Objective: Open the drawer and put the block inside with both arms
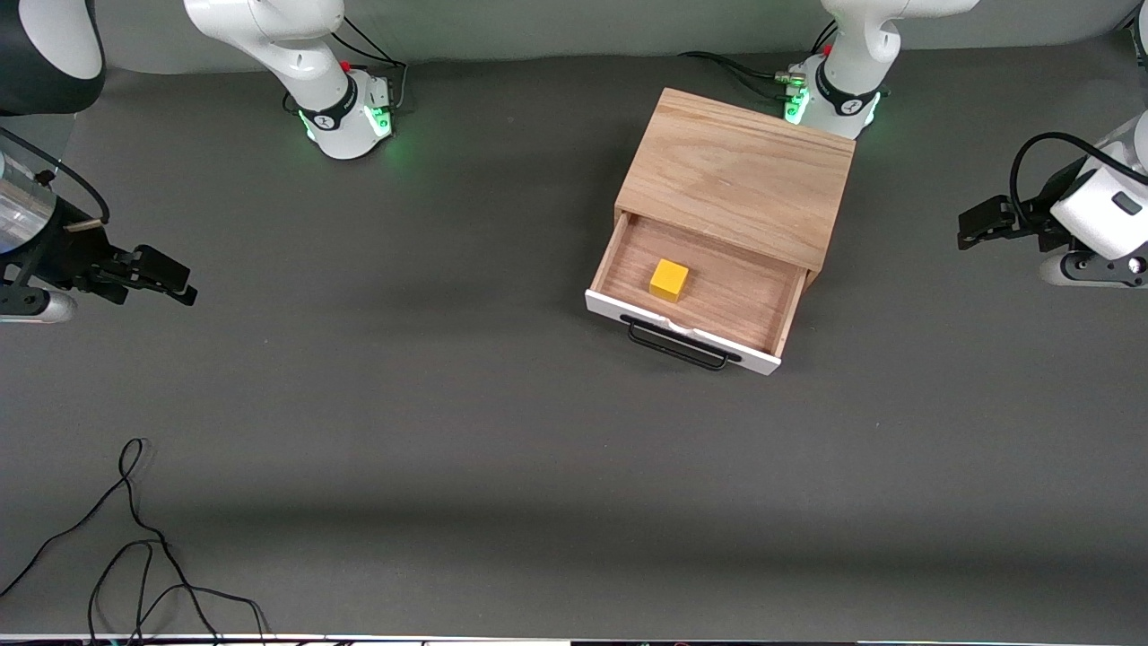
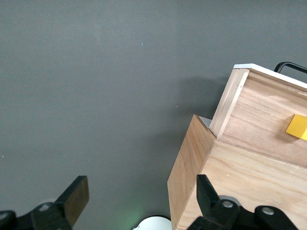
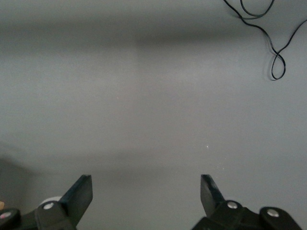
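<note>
1. Loose black cable (image 1: pixel 134 538) lies nearest the camera.
2. My left gripper (image 1: pixel 982 224) and right gripper (image 1: pixel 161 274) wait at their table ends, fingers apart.
3. Block (image 1: pixel 669 279) sits inside the open drawer (image 1: pixel 619 305).
4. Risk: a stray arm knocks the drawer's handle (image 1: pixel 682 345).

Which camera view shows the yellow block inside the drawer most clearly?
The front view: the whole block sits uncovered on the floor of the open drawer. The left wrist view catches only part of it at the picture's edge; the right wrist view shows none of it.
</note>
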`<action>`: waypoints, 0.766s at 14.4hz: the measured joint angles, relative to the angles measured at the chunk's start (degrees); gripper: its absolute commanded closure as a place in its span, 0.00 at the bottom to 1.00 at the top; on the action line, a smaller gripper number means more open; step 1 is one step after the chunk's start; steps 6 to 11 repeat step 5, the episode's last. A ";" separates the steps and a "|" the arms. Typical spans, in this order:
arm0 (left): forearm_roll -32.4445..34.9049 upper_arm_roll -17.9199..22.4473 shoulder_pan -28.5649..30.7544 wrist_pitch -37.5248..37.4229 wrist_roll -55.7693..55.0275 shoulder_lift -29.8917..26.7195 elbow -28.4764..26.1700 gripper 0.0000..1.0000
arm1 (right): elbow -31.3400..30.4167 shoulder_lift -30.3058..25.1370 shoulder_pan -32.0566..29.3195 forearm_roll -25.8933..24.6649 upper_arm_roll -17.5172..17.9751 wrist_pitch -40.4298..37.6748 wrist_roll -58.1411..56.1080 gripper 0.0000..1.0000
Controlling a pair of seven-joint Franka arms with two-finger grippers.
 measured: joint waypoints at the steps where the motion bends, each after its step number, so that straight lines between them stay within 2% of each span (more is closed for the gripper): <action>1: 0.00 0.00 0.00 0.03 0.00 0.02 0.00 0.00 | 0.23 -0.02 -0.05 0.00 0.00 -0.16 -0.03 0.00; 5: 0.00 0.00 0.00 0.10 0.00 0.06 0.00 0.00 | 2.28 -0.09 -0.30 -0.03 -0.13 -3.67 -0.19 0.00; 11: 0.00 0.00 0.00 0.10 0.00 0.06 0.00 0.00 | 2.28 -0.09 -0.30 -0.03 -0.13 -3.67 -0.19 0.00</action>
